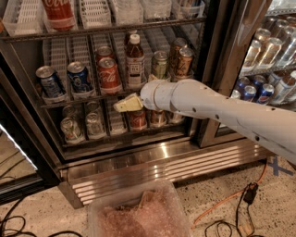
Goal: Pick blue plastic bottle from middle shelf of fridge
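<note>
One gripper [117,107] hangs, fingers open and empty; just above them, the blue plastic bottle [134,62] stands on the middle shelf [88,96].

My gripper [126,103] hangs at the middle shelf [83,98] edge; my arm [208,106] partly hides the lower cans [138,119]; the bin [138,217] is cut off below.

We read white Coca-Cola script on the red can [109,76] just up-left of the tool [121,105], and on the red bottle [58,11] far above it. Label print on the slim bottle [134,60] is illegible.
</note>
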